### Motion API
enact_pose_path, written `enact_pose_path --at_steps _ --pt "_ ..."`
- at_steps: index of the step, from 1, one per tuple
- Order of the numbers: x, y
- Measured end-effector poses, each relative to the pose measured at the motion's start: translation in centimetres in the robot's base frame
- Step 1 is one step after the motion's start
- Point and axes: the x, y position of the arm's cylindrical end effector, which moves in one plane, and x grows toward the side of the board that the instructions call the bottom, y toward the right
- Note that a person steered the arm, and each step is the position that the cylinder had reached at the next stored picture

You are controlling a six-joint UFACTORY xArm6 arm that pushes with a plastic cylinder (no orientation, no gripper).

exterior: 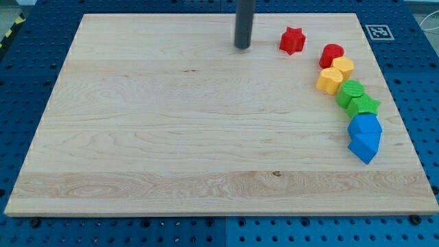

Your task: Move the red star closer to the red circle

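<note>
The red star lies near the top of the wooden board, right of centre. The red circle lies a short way to the star's right and slightly lower, with a small gap between them. My tip rests on the board to the left of the red star, about a block's width and a half away, touching no block.
Below the red circle a curved row of touching blocks runs down the view's right: two yellow blocks, a green block, a green star, and two blue blocks. A marker tag sits at the top right corner.
</note>
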Motion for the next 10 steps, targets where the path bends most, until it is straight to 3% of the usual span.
enact_pose_path --at_steps 1,4,7,10 --pt "1.4 -1.6" --pt "0.5 -2.7" --pt "-1.2 7.5" --pt "-1.4 10.6"
